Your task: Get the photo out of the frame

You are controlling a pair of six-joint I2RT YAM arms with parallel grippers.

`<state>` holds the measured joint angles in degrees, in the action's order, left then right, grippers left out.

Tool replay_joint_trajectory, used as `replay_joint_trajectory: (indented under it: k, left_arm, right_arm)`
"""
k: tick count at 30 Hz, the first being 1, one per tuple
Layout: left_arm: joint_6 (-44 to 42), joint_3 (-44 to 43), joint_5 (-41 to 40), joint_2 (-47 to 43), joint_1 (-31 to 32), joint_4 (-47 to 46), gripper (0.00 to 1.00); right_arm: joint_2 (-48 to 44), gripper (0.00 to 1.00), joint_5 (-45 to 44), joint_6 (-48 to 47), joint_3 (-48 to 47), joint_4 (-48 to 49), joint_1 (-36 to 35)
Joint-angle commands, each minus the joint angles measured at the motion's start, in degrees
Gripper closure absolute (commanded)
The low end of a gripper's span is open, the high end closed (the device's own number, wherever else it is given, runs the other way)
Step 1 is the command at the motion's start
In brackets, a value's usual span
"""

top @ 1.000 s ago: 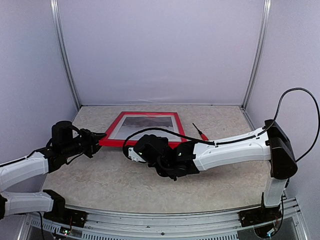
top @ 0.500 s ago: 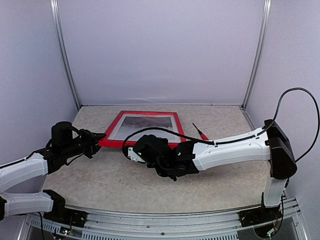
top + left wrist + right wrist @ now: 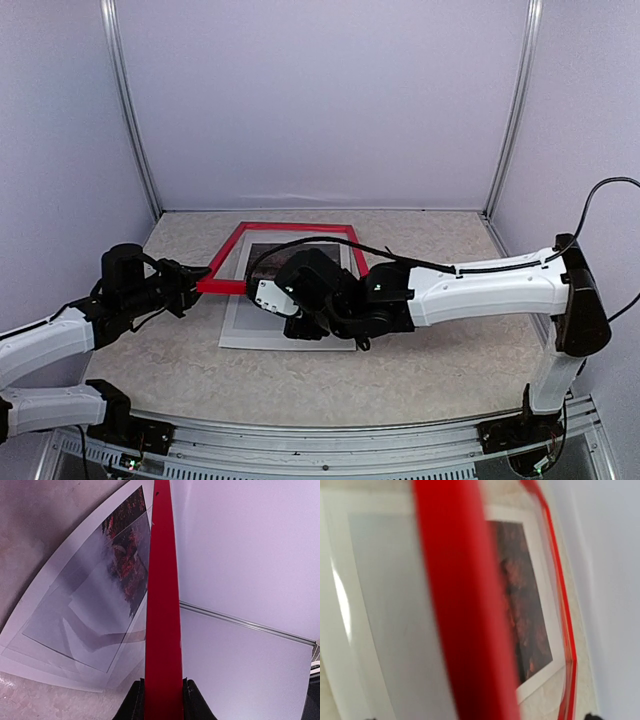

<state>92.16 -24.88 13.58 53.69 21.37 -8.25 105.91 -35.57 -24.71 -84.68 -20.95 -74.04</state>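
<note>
The frame [image 3: 296, 227] is an empty red rim, held tilted above the table. My left gripper [image 3: 197, 276] is shut on its near left corner; in the left wrist view the black fingers [image 3: 134, 703] press both sides of the red rim [image 3: 162, 630]. Below the frame, the photo [image 3: 250, 318] lies flat on the table inside its white mat [image 3: 232, 342], its red foliage and grey sky showing [image 3: 125, 565]. My right gripper [image 3: 300, 322] hovers over the photo, open. The blurred red rim [image 3: 465, 630] crosses between its jaws untouched, and the photo [image 3: 525, 610] lies behind it.
A clear pane [image 3: 75, 625] lies askew over the mat. The beige table [image 3: 450, 360] is walled by pale panels at the back and sides. The right arm [image 3: 480, 288] stretches across the table from the right.
The right gripper has opened and let go of the frame's near rim. The frame stands about as high as before, and the photo with its mat has dropped out onto the table beneath it. The left arm held still.
</note>
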Motion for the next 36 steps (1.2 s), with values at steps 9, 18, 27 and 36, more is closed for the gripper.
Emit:
replay_joint_trajectory:
  k: [9, 18, 27, 36]
  left_arm:
    - [-2.52, -1.78, -3.18, -0.54, 0.59, 0.27, 1.0]
    - [-21.91, -8.6, -4.88, 0.25, 0.7, -5.89, 1.0]
    - [-51.12, -20.32, -3.26, 7.38, 7.68, -8.36, 1.0]
    - [-79.76, -36.55, -17.23, 14.13, 27.35, -0.26, 1.0]
  right_arm:
    - [-8.29, 0.1, 2.82, 7.71, -1.03, -1.6, 0.7]
    - [-17.93, 0.08, 6.29, 16.19, 3.12, 0.96, 5.19]
    - [-30.09, 0.05, 4.86, 24.49, 11.86, 3.44, 10.58]
    - [-36.2, 0.05, -0.9, 34.6, 14.94, -0.76, 14.65]
